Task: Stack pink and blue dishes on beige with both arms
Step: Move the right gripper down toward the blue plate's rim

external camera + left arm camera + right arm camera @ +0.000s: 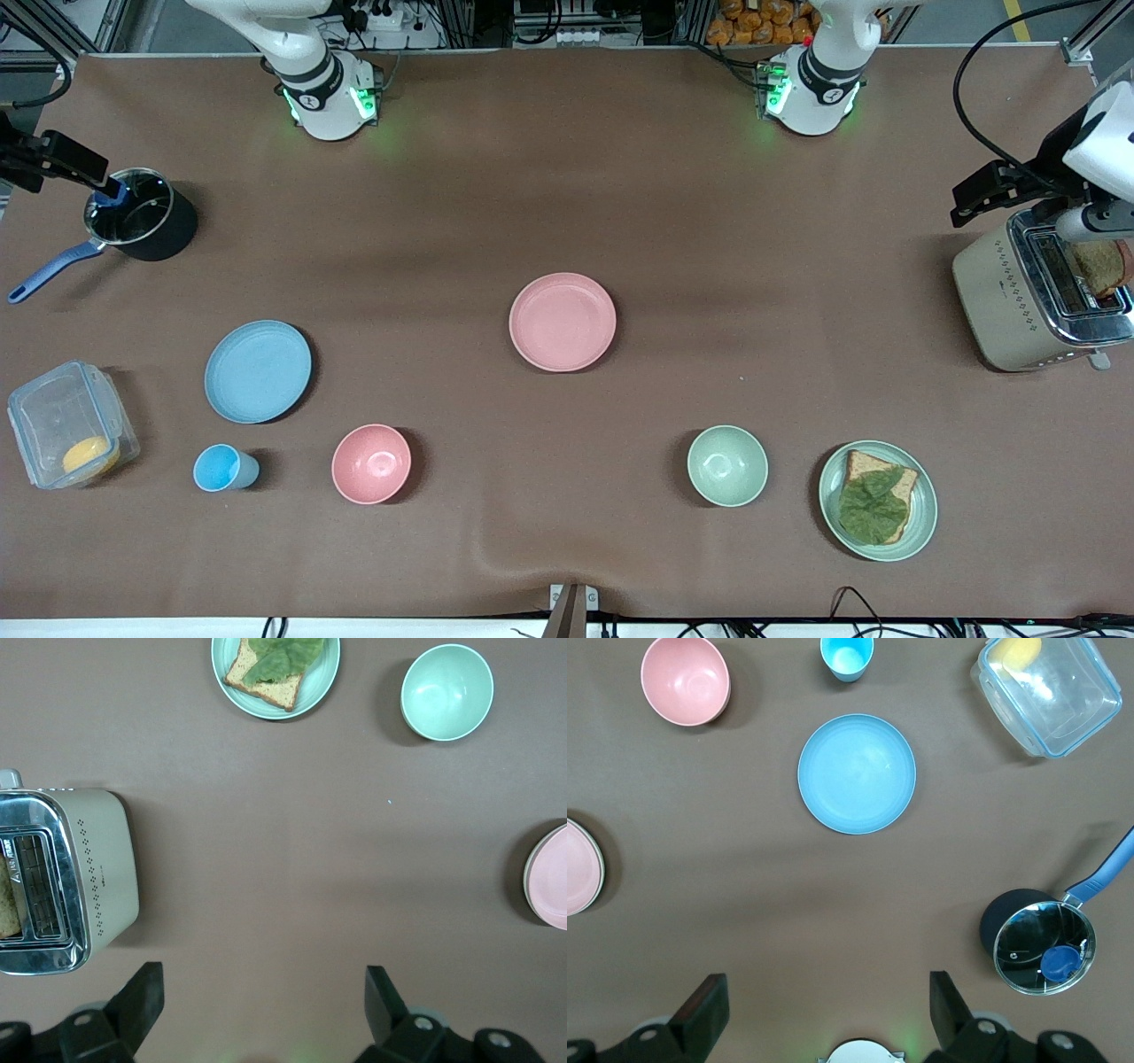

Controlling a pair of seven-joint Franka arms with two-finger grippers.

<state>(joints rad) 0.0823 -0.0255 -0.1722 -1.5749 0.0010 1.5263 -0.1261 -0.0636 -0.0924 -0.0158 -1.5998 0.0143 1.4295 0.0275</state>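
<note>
No stacking yet: the pink plate (562,321) sits mid-worktop, the blue plate (258,370) toward the right arm's end. The left gripper (263,992) and right gripper (828,1001) hang wide open, empty. Next, probably reaching down for a plate rim.

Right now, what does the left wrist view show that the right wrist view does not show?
Only the left wrist view shows the toaster, the green plate with bread and lettuce, the green bowl and the open left gripper.

Only the right wrist view shows the blue plate, the blue cup, the pink bowl, the clear container, the black saucepan and the open right gripper.

Both views show the brown table and an edge of the pink plate.
</note>
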